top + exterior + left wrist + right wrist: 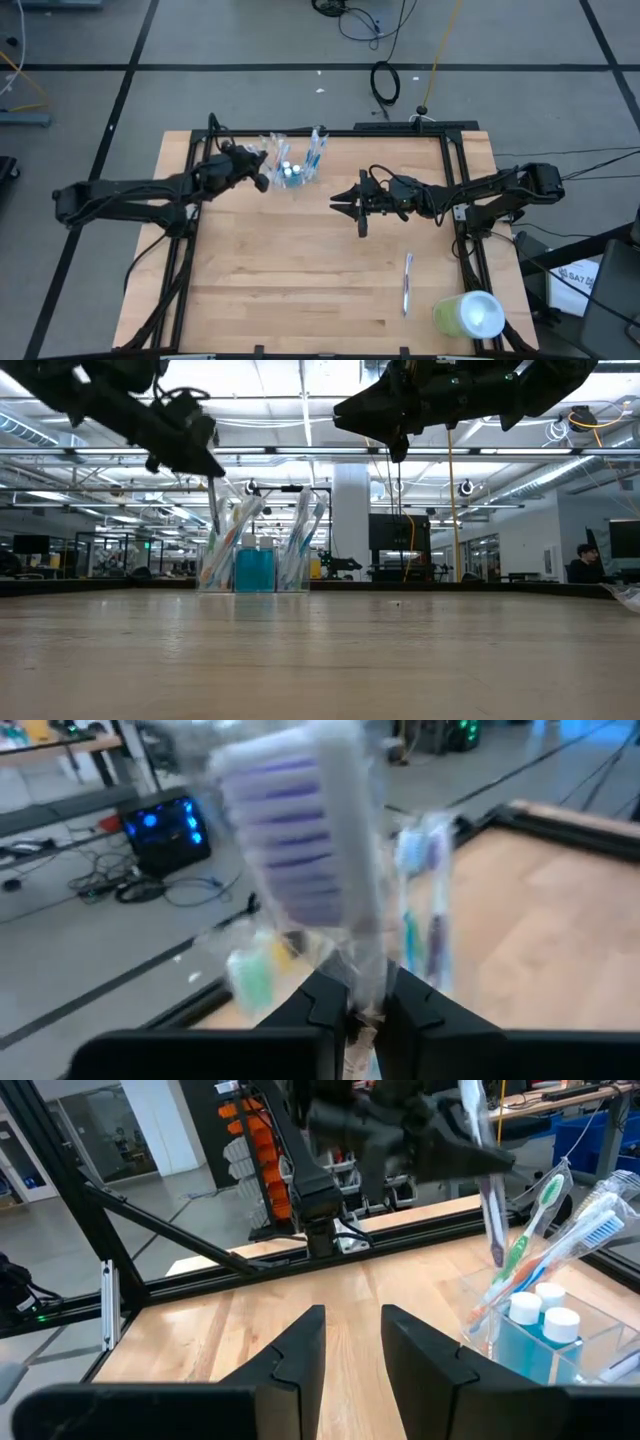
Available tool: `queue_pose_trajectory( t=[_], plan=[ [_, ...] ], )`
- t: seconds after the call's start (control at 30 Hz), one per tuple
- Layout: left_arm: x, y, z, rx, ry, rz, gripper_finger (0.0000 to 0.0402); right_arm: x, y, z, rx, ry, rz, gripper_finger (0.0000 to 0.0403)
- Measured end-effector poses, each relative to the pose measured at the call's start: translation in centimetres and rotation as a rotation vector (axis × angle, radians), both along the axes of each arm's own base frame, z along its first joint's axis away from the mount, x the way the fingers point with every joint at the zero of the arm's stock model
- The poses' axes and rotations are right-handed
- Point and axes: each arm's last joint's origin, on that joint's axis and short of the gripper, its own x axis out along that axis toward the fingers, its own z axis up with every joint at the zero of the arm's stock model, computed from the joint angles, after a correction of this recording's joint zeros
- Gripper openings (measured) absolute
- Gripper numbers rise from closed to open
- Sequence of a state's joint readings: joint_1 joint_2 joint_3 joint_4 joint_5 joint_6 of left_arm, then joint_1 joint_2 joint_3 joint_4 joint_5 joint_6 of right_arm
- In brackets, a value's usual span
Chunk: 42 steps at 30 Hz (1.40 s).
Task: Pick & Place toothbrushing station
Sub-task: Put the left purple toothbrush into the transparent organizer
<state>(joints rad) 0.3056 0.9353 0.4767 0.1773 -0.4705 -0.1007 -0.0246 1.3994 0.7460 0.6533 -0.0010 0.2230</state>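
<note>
Left gripper (366,1010) clamps a toothbrush (310,840) above the cup (545,1342); high and right wrist views show right gripper (345,203) spread, empty.

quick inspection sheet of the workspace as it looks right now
surface: wooden table, black frame rails along its edges
job's things: clear cup at the far edge with toothbrushes and white-capped tubes; one wrapped toothbrush in the left gripper; another toothbrush lying near the right front
clutter: lime-green cylinder at the right front corner
grippers: left gripper beside the cup, shut on a toothbrush; right gripper mid-table, open, empty
cables: coils on the floor beyond the table
surroundings: open office hall, a person seated far off
</note>
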Motion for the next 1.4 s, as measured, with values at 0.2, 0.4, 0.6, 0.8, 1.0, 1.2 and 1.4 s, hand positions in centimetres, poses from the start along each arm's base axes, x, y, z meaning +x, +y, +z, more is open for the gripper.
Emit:
queue_pose_trajectory(
  t=[0.2, 0.4, 0.6, 0.8, 1.0, 1.2, 1.4],
  plan=[
    [-0.8, 0.9, -2.3, -0.058, 0.021, -0.042, 0.0019, 0.0, 0.0, 0.0, -0.006, 0.000, 0.000, 0.0095],
    [-1.1, 1.3, -2.8, -0.146, -0.020, -0.053, 0.0030, 0.0, 0.0, 0.0, -0.026, 0.000, 0.002, 0.0094],
    [-1.9, 2.2, -3.5, -0.277, -0.030, 0.012, 0.0041, 0.0, 0.0, 0.1, -0.026, -0.007, 0.002, 0.0095],
    [-1.1, 2.4, -3.6, -0.288, -0.061, -0.063, 0.0012, 0.0, 0.0, 0.2, -0.027, -0.016, 0.000, 0.0094],
    [0.2, 3.1, -5.0, -0.307, -0.008, -0.060, 0.0040, 0.0, -0.4, 0.3, -0.027, -0.033, -0.015, 0.0095],
    [1.3, 3.6, -6.1, -0.326, 0.070, -0.062, 0.0012, 0.0, -0.8, 0.3, -0.028, -0.030, -0.029, 0.0094],
    [2.0, 3.7, -6.0, -0.298, 0.111, -0.089, 0.0051, 0.0, -0.8, 0.2, -0.028, -0.023, -0.028, 0.0094]
  ],
)
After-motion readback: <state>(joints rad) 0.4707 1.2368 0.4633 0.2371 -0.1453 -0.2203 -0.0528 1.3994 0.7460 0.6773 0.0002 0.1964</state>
